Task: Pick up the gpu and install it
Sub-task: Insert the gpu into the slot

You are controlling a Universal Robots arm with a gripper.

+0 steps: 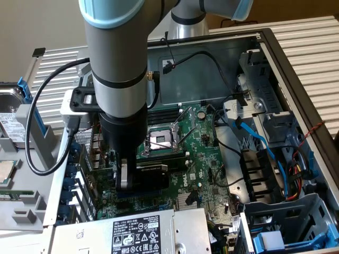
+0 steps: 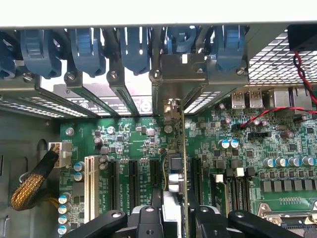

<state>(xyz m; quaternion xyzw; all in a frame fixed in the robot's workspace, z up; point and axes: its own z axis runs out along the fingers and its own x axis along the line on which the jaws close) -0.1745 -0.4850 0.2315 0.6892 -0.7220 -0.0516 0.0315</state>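
The gpu (image 1: 152,177), a small card with a black heatsink block, stands on edge over the expansion slots of the large green motherboard (image 1: 207,159) inside the open computer case. My gripper (image 1: 128,181) reaches straight down and is shut on the card's top edge. In the wrist view the gpu (image 2: 177,166) runs edge-on away from my gripper (image 2: 176,220), between two black slots. Its metal bracket (image 2: 181,74) sits at the case's rear slot opening. I cannot tell how deep the card sits in its slot.
The power supply (image 1: 140,233) lies close in front of the card and the CPU socket (image 1: 161,138) just behind it. Blue cables (image 1: 259,140) and drive cages fill the exterior view's right. Blue slot clips (image 2: 133,49) line the rear wall. A white slot (image 2: 89,186) and a braided cable (image 2: 29,191) lie beside the card.
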